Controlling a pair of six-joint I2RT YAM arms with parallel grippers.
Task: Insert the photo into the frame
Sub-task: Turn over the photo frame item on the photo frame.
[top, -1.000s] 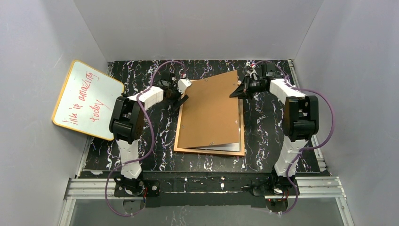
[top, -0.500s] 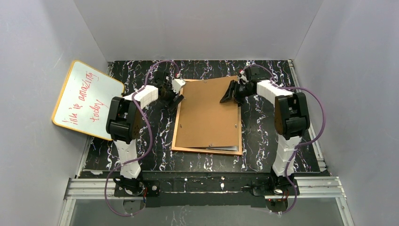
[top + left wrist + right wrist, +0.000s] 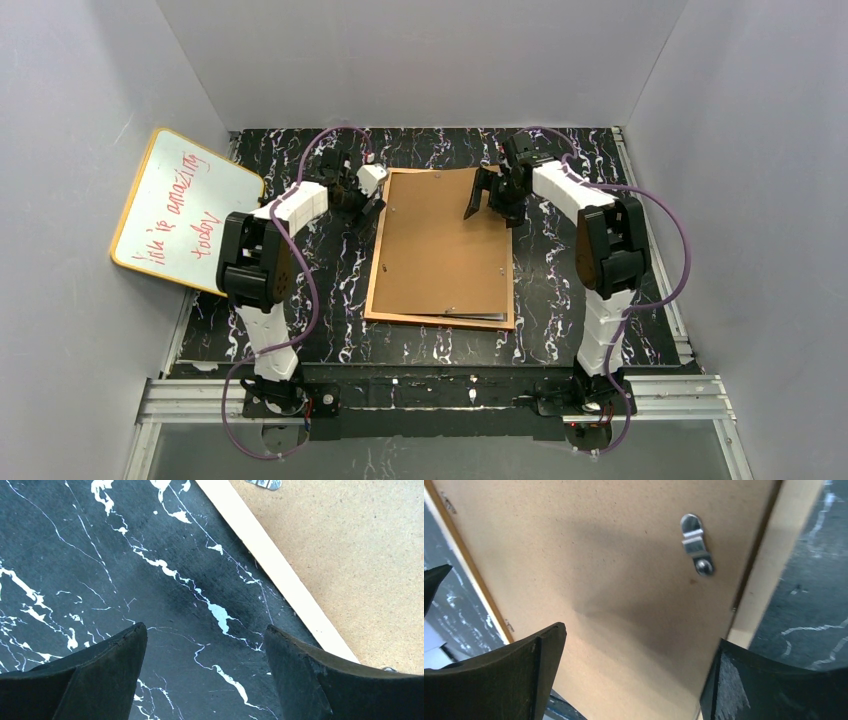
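The frame lies face down in the middle of the table, with the brown backing board flat on it. The photo is hidden; only a thin grey sliver pokes out at the board's near edge. My left gripper hangs open just off the frame's far left corner; in the left wrist view its fingers straddle bare table beside the frame's pale edge. Over the board's far right corner my right gripper stands open, nothing between its fingers, near a metal clip.
A yellow-edged whiteboard with red writing leans against the left wall. Grey walls close in the black marbled table on three sides. Purple cables loop off both arms.
The right gripper has opened and let go of the backing board, which has dropped from tilted to flat on the frame. Both grippers have shifted a little to the left.
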